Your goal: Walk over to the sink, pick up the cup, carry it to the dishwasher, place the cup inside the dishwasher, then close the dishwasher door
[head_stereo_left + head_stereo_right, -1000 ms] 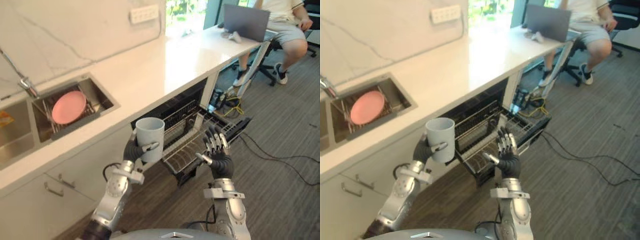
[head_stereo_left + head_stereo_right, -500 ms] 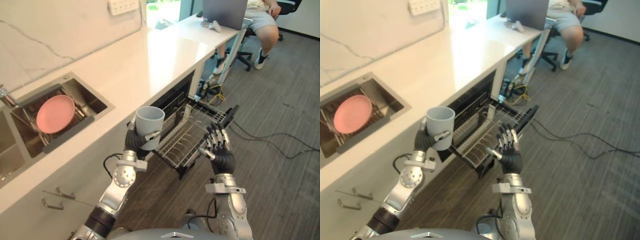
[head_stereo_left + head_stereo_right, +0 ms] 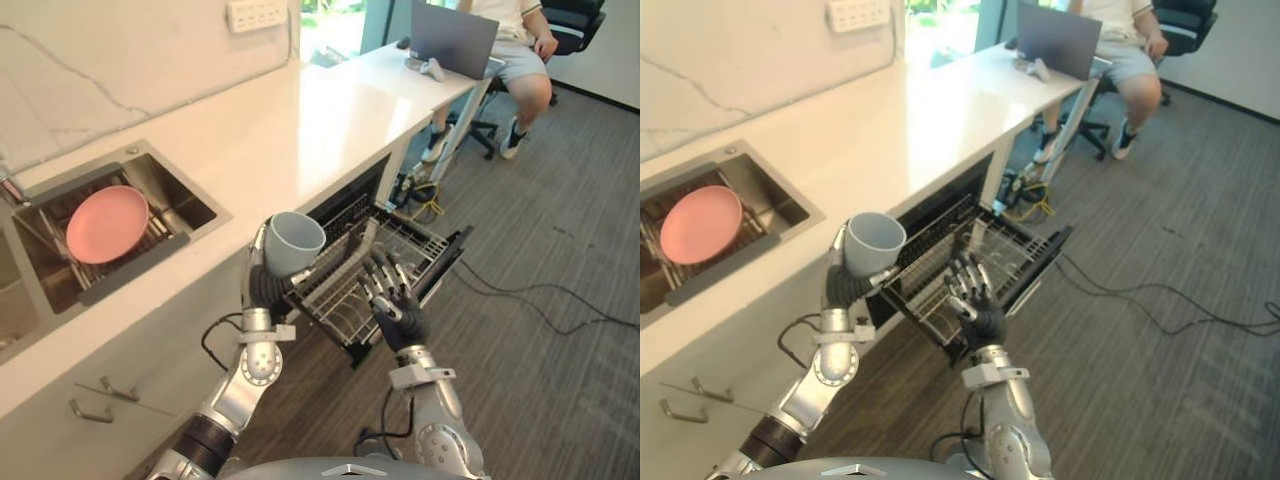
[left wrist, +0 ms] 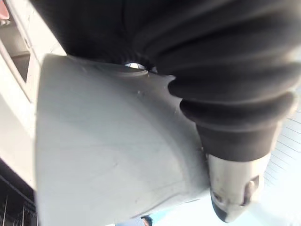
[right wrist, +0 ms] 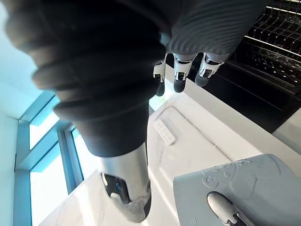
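Observation:
The grey cup (image 3: 293, 243) is held up in my left hand (image 3: 264, 287), fingers curled round its wall, mouth tilted to the right. It hangs just left of the pulled-out dishwasher rack (image 3: 352, 283), in front of the counter's edge. The left wrist view has the cup's wall (image 4: 108, 155) close against the palm. My right hand (image 3: 396, 303) stands open with its fingers spread, above the rack's front and to the cup's right, holding nothing. The right wrist view looks past straight fingers (image 5: 181, 77) to the cup (image 5: 254, 183). The dishwasher door (image 3: 447, 262) is folded down.
A sink (image 3: 185, 205) with a pink plate (image 3: 106, 223) is set into the white counter (image 3: 300, 130) at left. At the counter's far end a person (image 3: 515, 45) sits on a chair behind a laptop (image 3: 452, 38). Cables (image 3: 540, 290) lie across the grey floor.
The camera has shifted. The cup now tilts more and sits closer to the rack. My right hand has moved left, nearer the cup.

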Motion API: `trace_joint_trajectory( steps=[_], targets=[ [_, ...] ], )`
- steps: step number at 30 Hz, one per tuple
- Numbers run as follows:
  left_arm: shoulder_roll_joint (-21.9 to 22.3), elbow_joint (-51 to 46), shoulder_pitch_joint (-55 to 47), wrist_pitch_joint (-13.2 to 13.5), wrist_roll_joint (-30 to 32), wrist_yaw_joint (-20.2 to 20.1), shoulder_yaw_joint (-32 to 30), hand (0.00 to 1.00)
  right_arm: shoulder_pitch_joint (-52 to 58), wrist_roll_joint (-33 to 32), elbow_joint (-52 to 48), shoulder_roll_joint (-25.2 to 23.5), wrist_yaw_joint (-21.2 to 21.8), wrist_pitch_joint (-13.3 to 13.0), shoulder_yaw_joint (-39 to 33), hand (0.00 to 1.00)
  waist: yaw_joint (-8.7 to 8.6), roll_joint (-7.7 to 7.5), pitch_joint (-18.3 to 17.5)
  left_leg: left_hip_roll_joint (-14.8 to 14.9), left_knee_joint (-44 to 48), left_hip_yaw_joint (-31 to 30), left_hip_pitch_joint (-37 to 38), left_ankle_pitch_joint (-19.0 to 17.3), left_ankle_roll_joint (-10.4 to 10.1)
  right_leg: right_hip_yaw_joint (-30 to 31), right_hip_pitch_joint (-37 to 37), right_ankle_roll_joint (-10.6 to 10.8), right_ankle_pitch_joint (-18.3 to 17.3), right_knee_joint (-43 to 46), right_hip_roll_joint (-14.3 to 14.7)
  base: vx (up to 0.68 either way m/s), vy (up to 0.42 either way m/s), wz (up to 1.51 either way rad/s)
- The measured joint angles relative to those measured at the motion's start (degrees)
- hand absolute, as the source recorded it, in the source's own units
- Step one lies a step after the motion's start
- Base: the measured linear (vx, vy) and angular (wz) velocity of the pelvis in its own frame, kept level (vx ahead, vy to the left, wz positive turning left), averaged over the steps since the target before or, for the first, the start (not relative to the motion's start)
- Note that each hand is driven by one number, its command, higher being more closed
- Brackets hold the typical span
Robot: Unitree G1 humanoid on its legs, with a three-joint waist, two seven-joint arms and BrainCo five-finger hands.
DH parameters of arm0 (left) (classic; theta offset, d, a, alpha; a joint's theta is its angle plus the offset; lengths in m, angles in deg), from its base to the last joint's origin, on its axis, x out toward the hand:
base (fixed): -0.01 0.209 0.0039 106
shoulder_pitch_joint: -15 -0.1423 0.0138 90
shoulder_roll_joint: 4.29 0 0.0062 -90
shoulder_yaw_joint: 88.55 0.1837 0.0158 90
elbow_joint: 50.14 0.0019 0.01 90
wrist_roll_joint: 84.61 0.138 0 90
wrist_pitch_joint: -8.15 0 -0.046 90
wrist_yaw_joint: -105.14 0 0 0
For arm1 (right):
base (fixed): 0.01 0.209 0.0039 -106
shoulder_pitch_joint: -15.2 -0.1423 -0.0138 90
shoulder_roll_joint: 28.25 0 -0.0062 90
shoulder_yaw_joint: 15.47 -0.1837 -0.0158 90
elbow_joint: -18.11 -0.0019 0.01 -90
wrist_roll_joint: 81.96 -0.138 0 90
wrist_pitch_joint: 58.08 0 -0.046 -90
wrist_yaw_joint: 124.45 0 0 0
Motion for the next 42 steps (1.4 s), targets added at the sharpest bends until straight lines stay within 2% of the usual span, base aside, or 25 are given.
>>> trace_joint_trajectory(
  steps=[2, 6, 17, 19, 26, 34, 42],
  targets=[
    [0.02, 0.80, 0.00, 0.08, 2.69, 1.59, 0.91, 1.00, -0.26, -0.78, 0.11, -0.01, -0.64, 0.01, 0.99, 0.00, 0.03, -0.42, -0.32, -0.40, -1.15, -0.78, 0.25, 1.18, 0.04, -1.05, 0.05, -0.02, 0.09, -0.27, -0.06, 0.03, -0.024, 0.21],
    [-0.02, 2.68, 0.02, 0.06, 3.85, 1.98, 2.41, 1.00, -3.95, -0.22, 1.23, 0.11, -2.92, 1.08, 2.46, 0.00, 0.01, -0.83, -0.66, -0.57, -2.56, -0.86, 1.02, 2.10, -0.08, -1.10, 0.50, -0.05, 0.14, -0.56, 0.12, 0.00, -0.011, 0.04],
    [-0.08, 6.60, 0.03, 0.04, 3.87, 1.97, 5.02, 1.00, -8.15, 0.41, 3.26, 2.09, -8.43, 3.69, 5.30, 0.00, 0.21, -1.54, -1.85, -1.58, -6.55, -1.33, 1.85, 4.69, 0.06, -2.27, 0.99, -0.15, 1.30, -2.44, 0.25, -0.02, -0.010, 0.03],
    [-0.05, 6.60, 0.23, 0.01, 3.87, 1.86, 5.77, 1.00, -9.97, 2.71, 5.33, 2.16, -9.83, 3.90, 6.01, 0.00, 0.11, -1.52, -2.20, -1.61, -6.80, -1.91, 1.89, 4.98, 0.10, -2.55, 1.43, -0.15, 1.31, -2.63, 0.26, -0.02, -0.010, 0.11],
    [-0.35, 6.92, 0.47, -0.26, 3.75, 1.87, 6.79, 1.00, -11.36, 5.29, 6.76, 2.60, -10.36, 5.15, 6.84, 0.00, 0.40, -1.62, -2.60, -1.96, -8.32, -3.06, 2.01, 6.35, 0.16, -3.62, 2.31, -0.42, 2.07, -4.02, 0.29, -0.04, -0.007, 0.09],
    [-0.65, 7.56, 0.56, -1.58, 3.18, 2.27, 6.85, 1.00, -13.78, 7.15, 6.77, 4.47, -11.79, 7.97, 7.49, 0.00, 0.37, -2.03, -3.01, -2.00, -8.40, -3.22, 1.92, 6.92, 0.26, -3.67, 2.86, -1.06, 2.94, -5.52, 0.40, -0.04, -0.003, 0.01],
    [-2.01, 8.08, 0.70, -1.62, 2.61, 2.14, 8.15, 1.00, -16.98, 9.33, 6.77, 4.53, -11.75, 9.67, 11.15, 0.00, 0.43, -2.04, -3.01, -1.94, -9.42, -3.47, 2.03, 7.93, 0.21, -3.95, 3.28, -1.41, 3.85, -6.81, 0.87, 0.00, -0.001, 0.00]
  ],
)
